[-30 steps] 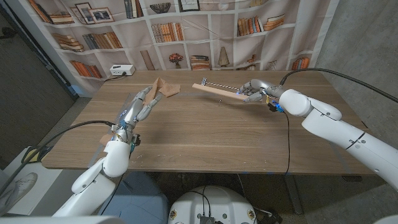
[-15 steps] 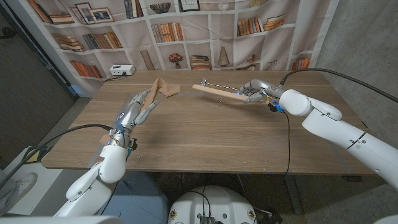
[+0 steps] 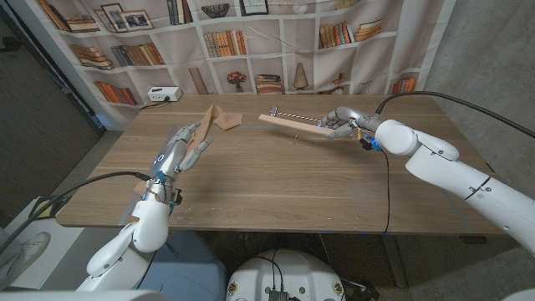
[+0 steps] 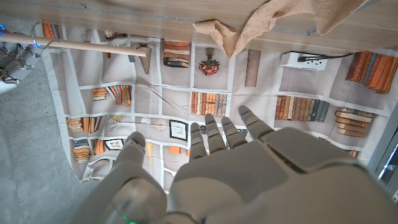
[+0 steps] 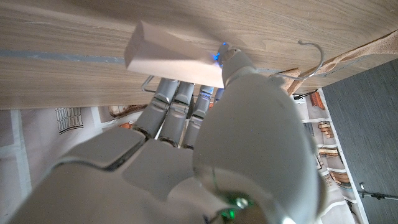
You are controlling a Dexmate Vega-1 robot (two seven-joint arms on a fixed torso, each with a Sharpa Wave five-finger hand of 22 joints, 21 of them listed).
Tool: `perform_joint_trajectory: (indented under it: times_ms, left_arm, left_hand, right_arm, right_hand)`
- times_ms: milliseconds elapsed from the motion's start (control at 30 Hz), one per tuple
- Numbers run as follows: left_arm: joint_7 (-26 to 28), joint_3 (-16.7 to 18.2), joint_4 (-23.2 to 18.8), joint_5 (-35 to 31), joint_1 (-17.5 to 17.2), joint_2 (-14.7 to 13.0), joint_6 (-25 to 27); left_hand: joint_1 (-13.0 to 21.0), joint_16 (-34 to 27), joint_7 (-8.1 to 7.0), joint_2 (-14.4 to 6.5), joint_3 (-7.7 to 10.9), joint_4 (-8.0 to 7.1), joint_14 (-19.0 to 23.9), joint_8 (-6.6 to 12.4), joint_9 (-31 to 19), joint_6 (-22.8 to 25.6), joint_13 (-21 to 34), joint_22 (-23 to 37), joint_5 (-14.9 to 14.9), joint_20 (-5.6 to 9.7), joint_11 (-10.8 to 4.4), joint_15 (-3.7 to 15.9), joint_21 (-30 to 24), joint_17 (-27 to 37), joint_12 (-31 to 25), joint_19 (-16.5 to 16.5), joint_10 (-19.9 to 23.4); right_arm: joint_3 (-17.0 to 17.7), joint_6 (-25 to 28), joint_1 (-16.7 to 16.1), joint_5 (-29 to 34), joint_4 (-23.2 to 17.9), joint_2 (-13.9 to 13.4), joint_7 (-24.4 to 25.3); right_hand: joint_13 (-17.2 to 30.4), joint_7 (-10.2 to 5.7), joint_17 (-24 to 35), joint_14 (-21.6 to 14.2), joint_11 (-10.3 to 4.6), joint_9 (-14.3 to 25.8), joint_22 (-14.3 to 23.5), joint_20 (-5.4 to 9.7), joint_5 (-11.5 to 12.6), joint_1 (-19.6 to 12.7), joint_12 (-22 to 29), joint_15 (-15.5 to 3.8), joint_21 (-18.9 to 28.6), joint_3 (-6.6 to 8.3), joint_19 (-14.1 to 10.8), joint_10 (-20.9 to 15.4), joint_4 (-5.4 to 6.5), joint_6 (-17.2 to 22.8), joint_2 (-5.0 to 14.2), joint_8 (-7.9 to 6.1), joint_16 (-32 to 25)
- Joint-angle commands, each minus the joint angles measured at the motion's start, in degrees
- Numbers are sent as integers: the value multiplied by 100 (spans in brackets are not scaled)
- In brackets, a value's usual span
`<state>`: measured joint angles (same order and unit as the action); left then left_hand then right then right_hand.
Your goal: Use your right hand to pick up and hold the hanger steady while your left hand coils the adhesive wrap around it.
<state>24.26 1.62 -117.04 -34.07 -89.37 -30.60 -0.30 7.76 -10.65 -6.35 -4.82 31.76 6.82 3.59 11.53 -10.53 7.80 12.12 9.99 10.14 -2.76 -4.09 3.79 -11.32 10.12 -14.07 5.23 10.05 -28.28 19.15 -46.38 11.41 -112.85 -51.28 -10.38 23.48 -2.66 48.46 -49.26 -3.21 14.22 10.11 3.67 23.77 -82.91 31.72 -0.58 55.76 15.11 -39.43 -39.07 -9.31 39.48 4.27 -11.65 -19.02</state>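
A wooden hanger (image 3: pixel 288 123) with a metal hook (image 5: pixel 311 56) is held up above the table's back middle. My right hand (image 3: pixel 343 121) grips its right end, with the fingers curled under the wooden bar (image 5: pixel 171 53). A crumpled tan adhesive wrap (image 3: pixel 219 117) lies at the back, left of the hanger. Short of the wrap, my left hand (image 3: pixel 180 150) is open and holds nothing, its fingers stretched toward it. In the left wrist view the left hand (image 4: pixel 211 168) points at the wrap (image 4: pixel 273 22), with the hanger (image 4: pixel 74 45) off to one side.
A white power box (image 3: pixel 164 94) sits at the table's back left corner. A bookshelf backdrop (image 3: pixel 251 42) hangs behind the wooden table (image 3: pixel 276 184). A black cable (image 3: pixel 387 184) runs over the table along my right arm.
My left hand has drawn back a little from the wrap toward the table's near side. The right hand and the hanger have stayed where they were.
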Motion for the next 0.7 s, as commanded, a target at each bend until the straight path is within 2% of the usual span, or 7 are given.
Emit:
perform_joint_trajectory:
  times_ms: [33, 200, 400, 533, 567, 633, 700]
  left_arm:
    - [29, 79, -120, -333, -142, 57, 133]
    - [77, 215, -254, -620, -251, 30, 239]
    - [-42, 421, -407, -662, -371, 24, 260]
    - [1, 495, -461, -767, -456, 74, 266]
    - [24, 505, -472, -800, -474, 101, 281]
    - [79, 523, -468, -855, -501, 143, 280]
    - [71, 547, -496, -907, -533, 192, 343]
  left_hand:
    - [58, -48, -2, 12, 9, 54, 4, 39, -18, 59, 31, 17, -25, 17, -32, 48, -35, 16, -52, 54, 44]
    - [72, -46, 19, 21, 12, 68, 13, 32, -17, 61, 31, 17, -26, 18, -17, 47, -32, 14, -54, 56, 61]
    - [84, -45, 24, 28, 14, 78, 25, 31, -17, 78, 30, 17, -27, 18, -15, 49, -29, 14, -53, 57, 67]
    - [98, -38, 117, 28, 21, 88, 25, 38, -17, 117, 30, 17, -27, 19, -17, 60, -27, 14, -35, 62, 34]
    - [102, -37, 105, 28, 23, 90, 25, 39, -17, 128, 30, 17, -27, 21, -18, 63, -27, 13, -32, 63, 30]
    - [139, -29, -59, 9, 45, 107, 26, 54, -15, 206, 29, 16, -24, 21, -15, 62, -22, 11, -23, 64, 21]
    - [156, -28, -77, 6, 53, 117, 34, 58, -15, 235, 28, 16, -24, 17, -38, 75, -19, 10, -15, 63, 8]
  right_arm:
    - [-1, 47, -1, 24, -22, -11, -5]
    - [-1, 60, 23, 55, -41, -11, 10]
    - [-55, 41, 65, 67, -23, 4, -58]
    - [-65, 78, 62, 75, -52, -15, -102]
    - [-61, 82, 60, 81, -63, -20, -100]
    - [-50, 81, 56, 79, -76, -23, -93]
    - [-40, 60, 53, 78, -76, -19, -74]
  right_hand:
    - [333, 15, 36, -638, -285, 20, 19, 503, 41, -188, 335, -1290, 55, 209, 47, -344, 10, -31, 224, 12, 18]
    - [342, 19, 44, -636, -297, 20, 18, 502, 43, -183, 337, -1289, 72, 214, 56, -343, 8, -32, 215, 12, 32]
    - [342, 13, 53, -642, -294, 20, 16, 501, 46, -177, 330, -1286, 89, 223, 67, -334, 11, -33, 219, 12, 43]
    - [338, 4, 62, -644, -306, 20, 15, 498, 46, -174, 328, -1291, 103, 224, 73, -340, 6, -34, 207, 13, 51]
    - [340, 4, 65, -645, -306, 20, 15, 498, 46, -173, 329, -1291, 105, 224, 74, -342, 7, -33, 206, 12, 51]
    - [344, 1, 69, -647, -313, 21, 15, 500, 46, -169, 329, -1290, 113, 227, 81, -339, 8, -33, 206, 12, 57]
    - [348, 4, 72, -648, -313, 21, 14, 501, 47, -168, 330, -1289, 119, 230, 85, -338, 8, -33, 206, 12, 61]
